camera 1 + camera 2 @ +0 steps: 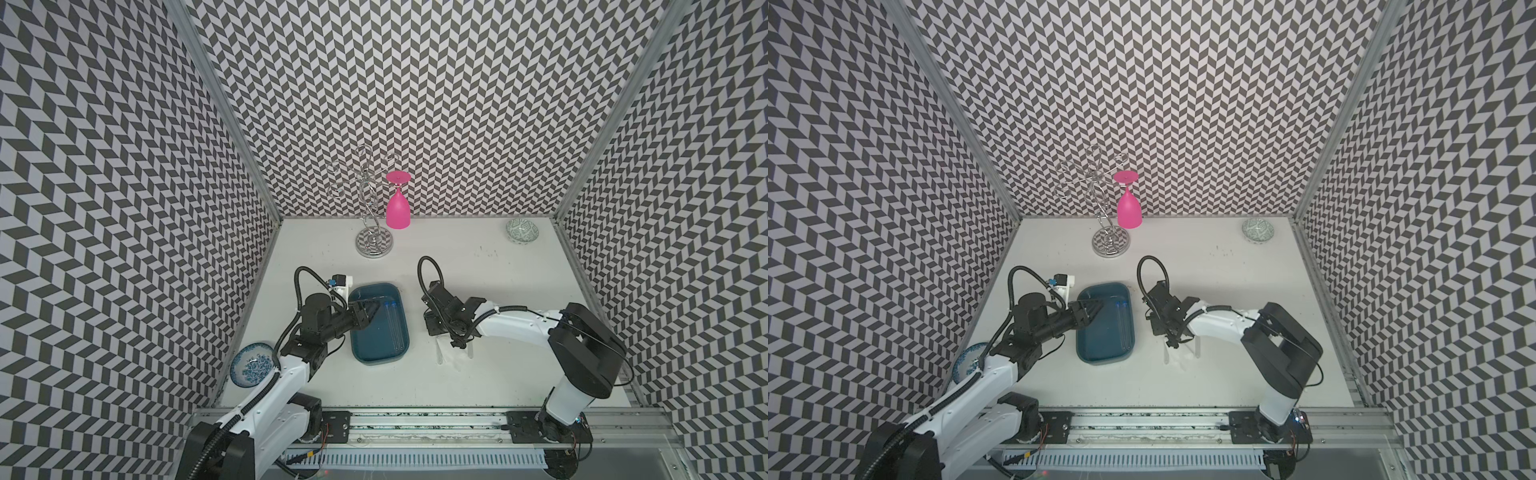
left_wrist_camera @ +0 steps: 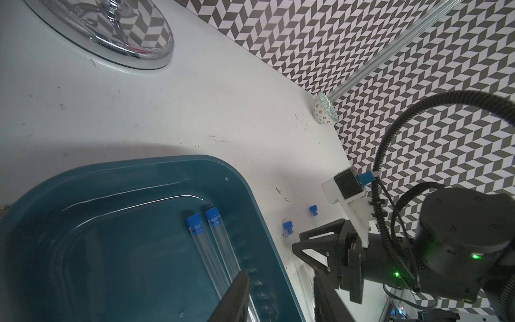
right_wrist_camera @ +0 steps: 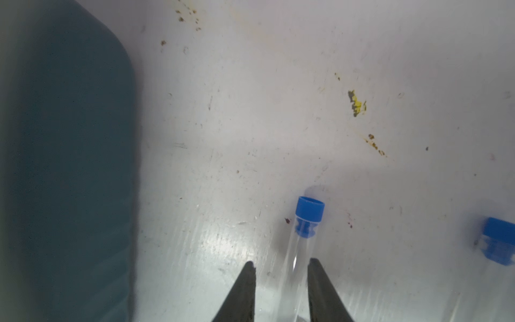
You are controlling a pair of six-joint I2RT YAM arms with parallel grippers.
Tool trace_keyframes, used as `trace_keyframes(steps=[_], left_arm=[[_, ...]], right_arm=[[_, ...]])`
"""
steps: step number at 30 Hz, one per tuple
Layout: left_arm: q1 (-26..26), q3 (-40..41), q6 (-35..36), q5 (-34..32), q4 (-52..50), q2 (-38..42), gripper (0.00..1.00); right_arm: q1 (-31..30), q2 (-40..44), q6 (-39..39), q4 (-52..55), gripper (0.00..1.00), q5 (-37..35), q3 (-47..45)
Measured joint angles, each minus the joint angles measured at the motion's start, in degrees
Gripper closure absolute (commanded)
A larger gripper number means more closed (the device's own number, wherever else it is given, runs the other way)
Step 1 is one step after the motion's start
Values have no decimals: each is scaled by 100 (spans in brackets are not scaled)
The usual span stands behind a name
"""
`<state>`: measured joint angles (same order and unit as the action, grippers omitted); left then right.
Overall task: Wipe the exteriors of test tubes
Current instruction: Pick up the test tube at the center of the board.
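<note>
1. Right gripper (image 3: pixel 281 262): points down at white table (image 1: pixel 498 282), beside teal tray (image 1: pixel 380 362).
2. Straddles one test tube (image 3: pixel 298 251) lying flat on the table; fingers apart, gap wider than the tube, no clamp seen.
3. Near it, a second loose tube (image 3: pixel 498 239), only blue cap in the wrist view.
4. Left gripper (image 1: pixel 375 308): hangs over the tray, fingers part-spread, no hold on anything visible.
5. In the tray, two more tubes (image 2: pixel 208 256), side by side, caps toward the far end.

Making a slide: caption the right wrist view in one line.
Right pincer straddling a blue-capped test tube on the white table, teal tray alongside.
</note>
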<state>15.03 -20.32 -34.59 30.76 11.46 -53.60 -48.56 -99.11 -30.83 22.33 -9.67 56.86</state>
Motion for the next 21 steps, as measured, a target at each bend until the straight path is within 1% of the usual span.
trace_keyframes(steps=[4, 12, 18, 21], left_arm=[[0, 0, 0, 7, 2, 2, 60], [24, 94, -66, 28, 20, 81, 59], [33, 50, 61, 50, -37, 68, 58], [39, 46, 52, 175, 4, 33, 57]], right_arm=[[0, -184, -9, 13, 72, -11, 0], [0, -293, -52, 17, 83, -234, 87], [48, -308, -120, -44, 84, -197, 109], [177, -157, -181, -205, 84, 98, -37]])
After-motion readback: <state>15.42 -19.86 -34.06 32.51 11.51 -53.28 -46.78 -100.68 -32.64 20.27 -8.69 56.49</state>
